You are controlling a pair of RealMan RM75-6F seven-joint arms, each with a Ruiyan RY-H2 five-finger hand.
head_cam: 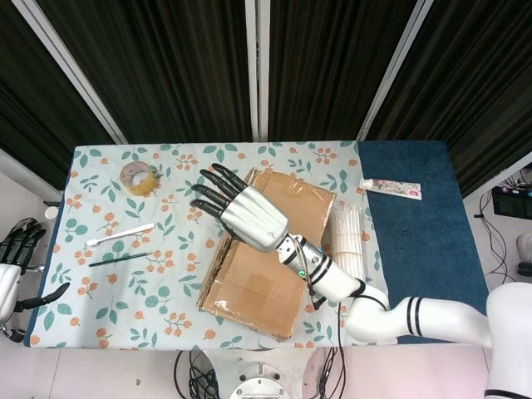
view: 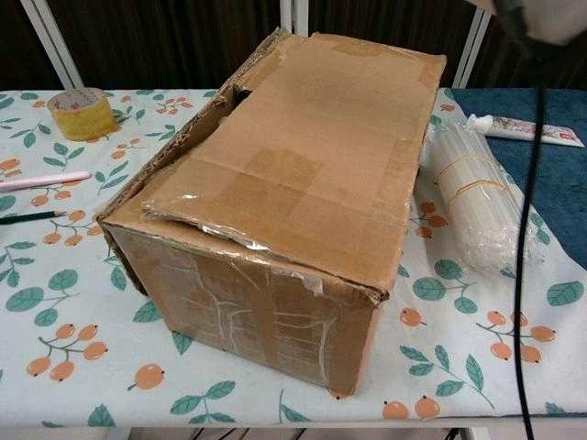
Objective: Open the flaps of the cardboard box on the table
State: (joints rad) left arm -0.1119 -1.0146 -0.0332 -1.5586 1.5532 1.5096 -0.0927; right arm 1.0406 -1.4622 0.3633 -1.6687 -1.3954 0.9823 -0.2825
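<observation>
The cardboard box (head_cam: 268, 249) stands in the middle of the table, its taped front toward the chest view (view: 266, 302). One wide top flap (view: 303, 165) lies flat over the opening, with a small dark gap at its far left corner. The left flap (head_cam: 218, 259) hangs down along the box's left side. My right hand (head_cam: 243, 214) hovers above the box's far left edge with fingers spread, holding nothing; the chest view shows only its arm's cable. My left hand (head_cam: 17, 264) sits off the table's left edge, fingers apart and empty.
A yellow tape roll (head_cam: 138, 177) sits far left. A white stick (head_cam: 120, 234) and a dark pencil (head_cam: 120, 259) lie left of the box. A bundle of clear straws (view: 477, 197) lies right of it, with a tube (head_cam: 391, 189) on the blue cloth.
</observation>
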